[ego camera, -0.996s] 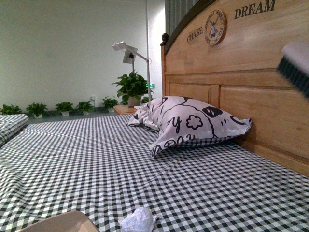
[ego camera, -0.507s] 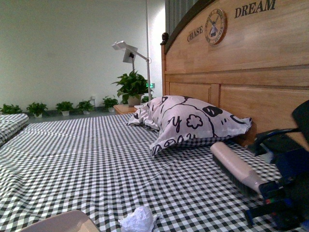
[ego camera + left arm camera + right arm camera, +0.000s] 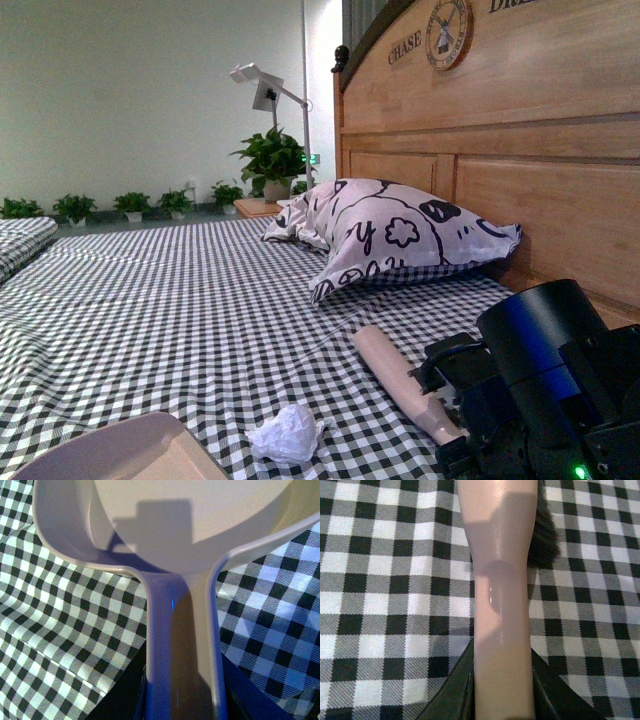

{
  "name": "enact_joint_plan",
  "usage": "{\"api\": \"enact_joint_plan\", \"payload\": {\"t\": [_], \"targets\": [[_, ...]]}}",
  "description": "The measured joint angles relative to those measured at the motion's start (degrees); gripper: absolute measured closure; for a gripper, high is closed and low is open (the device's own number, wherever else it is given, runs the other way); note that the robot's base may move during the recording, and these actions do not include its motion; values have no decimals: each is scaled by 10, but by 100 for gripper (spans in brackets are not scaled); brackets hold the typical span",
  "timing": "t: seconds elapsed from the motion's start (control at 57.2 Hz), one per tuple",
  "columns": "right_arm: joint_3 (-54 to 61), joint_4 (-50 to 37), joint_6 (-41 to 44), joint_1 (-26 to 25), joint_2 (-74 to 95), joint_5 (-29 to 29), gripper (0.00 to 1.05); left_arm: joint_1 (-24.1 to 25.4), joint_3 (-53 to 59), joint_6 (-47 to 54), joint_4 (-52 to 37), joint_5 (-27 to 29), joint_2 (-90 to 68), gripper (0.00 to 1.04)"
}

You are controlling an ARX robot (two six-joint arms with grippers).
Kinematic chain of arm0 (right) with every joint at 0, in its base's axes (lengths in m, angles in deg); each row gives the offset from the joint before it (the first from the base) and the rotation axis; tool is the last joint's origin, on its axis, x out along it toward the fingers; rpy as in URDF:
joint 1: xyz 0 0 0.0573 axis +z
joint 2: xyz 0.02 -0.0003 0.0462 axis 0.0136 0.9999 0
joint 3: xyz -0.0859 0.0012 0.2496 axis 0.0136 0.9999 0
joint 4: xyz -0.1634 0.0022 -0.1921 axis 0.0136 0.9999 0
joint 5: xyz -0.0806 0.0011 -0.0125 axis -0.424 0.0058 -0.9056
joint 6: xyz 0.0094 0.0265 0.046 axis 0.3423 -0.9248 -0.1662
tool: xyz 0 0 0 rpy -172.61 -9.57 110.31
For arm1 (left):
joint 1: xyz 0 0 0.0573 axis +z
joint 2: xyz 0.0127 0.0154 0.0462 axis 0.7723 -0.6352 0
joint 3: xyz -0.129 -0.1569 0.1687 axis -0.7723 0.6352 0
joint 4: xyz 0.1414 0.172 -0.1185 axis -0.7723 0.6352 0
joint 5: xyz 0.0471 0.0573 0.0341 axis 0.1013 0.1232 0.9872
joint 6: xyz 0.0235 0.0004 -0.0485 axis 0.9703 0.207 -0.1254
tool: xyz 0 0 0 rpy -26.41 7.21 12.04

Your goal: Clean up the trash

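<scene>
Checked sheet: black-and-white gingham bedspread (image 3: pixel 200 300) runs across the whole bed, wooden headboard (image 3: pixel 500 110) rising at the right.
Pillow: white with black doodles (image 3: pixel 390 240), leaning against the headboard — well apart from the action.
Background: a lamp (image 3: pixel 262 85) and a leafy plant (image 3: pixel 270 160) at the far end.
Brush: beige handle (image 3: pixel 502 595) lies on the sheet just right of the trash, dark bristles showing (right wrist view).
Right gripper: (image 3: pixel 502 690) fingers clamped on the brush handle.
Dustpan: beige plastic (image 3: pixel 200 520), flat on the sheet, just left of the trash.
Left gripper: (image 3: pixel 182 700) dark shapes flank the dustpan handle — grip itself cannot be told.
Trash: small crumpled white wad (image 3: pixel 287 436), sitting on the sheet between dustpan and brush, touching neither.
</scene>
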Motion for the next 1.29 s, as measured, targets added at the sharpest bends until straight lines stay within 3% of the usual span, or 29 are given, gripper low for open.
{"api": "enact_joint_plan", "payload": {"t": [0.385,0.822,0.891,1.014,1.136,1.293], "targets": [[70,80,21,23,-143,346,84,0,0,0,0,0,0,79],[74,10,-30,-117,-198,231,84,0,0,0,0,0,0,79],[84,6,-62,-162,-247,202,84,4,40,-110,-134,-19,9,79],[123,13,-101,-215,-340,225,84,15,46,-272,-232,-2,42,79],[157,36,-125,-248,-434,267,84,21,46,-372,-245,14,89,79],[178,67,-153,-275,-545,328,84,17,54,-429,-245,45,170,79]]}}
